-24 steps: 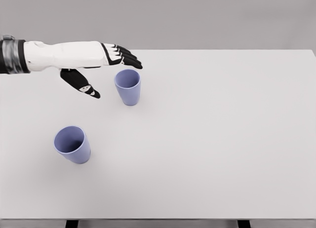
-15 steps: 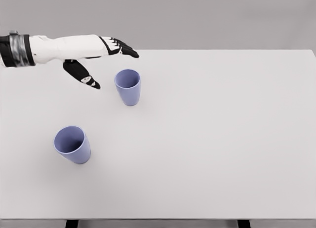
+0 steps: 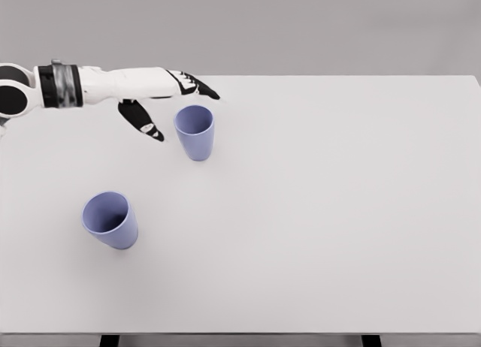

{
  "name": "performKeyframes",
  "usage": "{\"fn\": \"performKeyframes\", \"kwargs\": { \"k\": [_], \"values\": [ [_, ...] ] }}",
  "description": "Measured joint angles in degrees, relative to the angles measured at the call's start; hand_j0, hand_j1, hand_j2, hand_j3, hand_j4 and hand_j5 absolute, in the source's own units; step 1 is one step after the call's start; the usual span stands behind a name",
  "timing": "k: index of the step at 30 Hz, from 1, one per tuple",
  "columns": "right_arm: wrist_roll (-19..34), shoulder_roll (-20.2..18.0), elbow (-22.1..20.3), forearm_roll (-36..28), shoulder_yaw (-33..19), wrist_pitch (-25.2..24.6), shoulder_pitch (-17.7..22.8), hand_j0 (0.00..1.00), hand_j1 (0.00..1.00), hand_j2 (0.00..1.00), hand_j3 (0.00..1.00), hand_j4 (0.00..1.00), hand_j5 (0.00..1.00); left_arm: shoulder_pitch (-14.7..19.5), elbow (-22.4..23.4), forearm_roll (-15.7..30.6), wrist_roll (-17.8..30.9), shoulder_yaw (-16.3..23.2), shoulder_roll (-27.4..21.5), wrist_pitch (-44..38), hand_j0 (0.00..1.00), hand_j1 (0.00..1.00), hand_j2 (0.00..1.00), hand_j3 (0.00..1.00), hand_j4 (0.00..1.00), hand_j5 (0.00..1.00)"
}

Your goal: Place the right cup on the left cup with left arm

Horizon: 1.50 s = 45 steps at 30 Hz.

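The table (image 3: 338, 212) is the largest thing in view, a plain white top that spreads out below and to the right of the hand. The left arm (image 3: 90, 84) comes in from the picture's left along the far side of the table, and no right arm shows.

The left hand (image 3: 169, 99) hangs spread, its fingers (image 3: 199, 88) stretched past the far rim of the right cup and its thumb (image 3: 143, 120) pointing down on the cup's left side. It holds nothing, and I see no contact with the cup.

The right cup (image 3: 195, 133) stands upright, mouth up, just below the fingers and just right of the thumb. The left cup (image 3: 110, 221) stands well below the hand, nearer the front edge, also mouth up.

The step in hand looks like the reach before the grasp. The next move calls for the hand to settle so that thumb and fingers bracket the cup's wall, then close firmly enough to lift it without tipping it. After that comes the carry toward the left cup and a straight descent into its mouth.
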<state>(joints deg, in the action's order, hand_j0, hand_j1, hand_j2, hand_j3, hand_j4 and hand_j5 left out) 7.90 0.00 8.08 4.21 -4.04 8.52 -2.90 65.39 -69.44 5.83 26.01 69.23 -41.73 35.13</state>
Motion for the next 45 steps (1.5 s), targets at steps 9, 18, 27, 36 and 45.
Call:
{"fn": "performKeyframes", "kwargs": {
  "k": [9, 18, 27, 36, 45],
  "values": [
    [0.00, 0.00, 0.00, 0.00, 0.00, 0.00, 0.00, 1.00, 1.00, 1.00, 1.00, 1.00, 1.00, -0.70, 6.18, -0.17, -0.07, 0.59, 4.56, 0.00, 1.00, 1.00, 1.00, 1.00, 1.00, 1.00],
    [0.00, 0.00, 0.00, 0.00, 0.00, 0.00, 0.00, 1.00, 1.00, 1.00, 1.00, 1.00, 1.00, -1.14, 6.34, -0.32, -0.13, 0.76, 5.47, -0.01, 1.00, 1.00, 1.00, 1.00, 1.00, 1.00],
    [0.00, 0.00, 0.00, 0.00, 0.00, 0.00, 0.00, 1.00, 1.00, 1.00, 1.00, 1.00, 1.00, -1.14, 6.79, -0.34, -0.14, 0.74, 5.45, -0.01, 1.00, 1.00, 1.00, 1.00, 1.00, 1.00],
    [0.00, 0.00, 0.00, 0.00, 0.00, 0.00, 0.00, 1.00, 1.00, 1.00, 1.00, 1.00, 1.00, -1.14, 8.59, -0.43, -0.14, 0.65, 5.59, -0.01, 1.00, 1.00, 1.00, 1.00, 1.00, 1.00],
    [0.00, 0.00, 0.00, 0.00, 0.00, 0.00, 0.00, 1.00, 1.00, 1.00, 1.00, 1.00, 1.00, -2.29, 10.38, -1.59, -0.14, 0.47, 6.92, -0.01, 1.00, 1.00, 1.00, 1.00, 1.00, 1.00]
  ]
}}
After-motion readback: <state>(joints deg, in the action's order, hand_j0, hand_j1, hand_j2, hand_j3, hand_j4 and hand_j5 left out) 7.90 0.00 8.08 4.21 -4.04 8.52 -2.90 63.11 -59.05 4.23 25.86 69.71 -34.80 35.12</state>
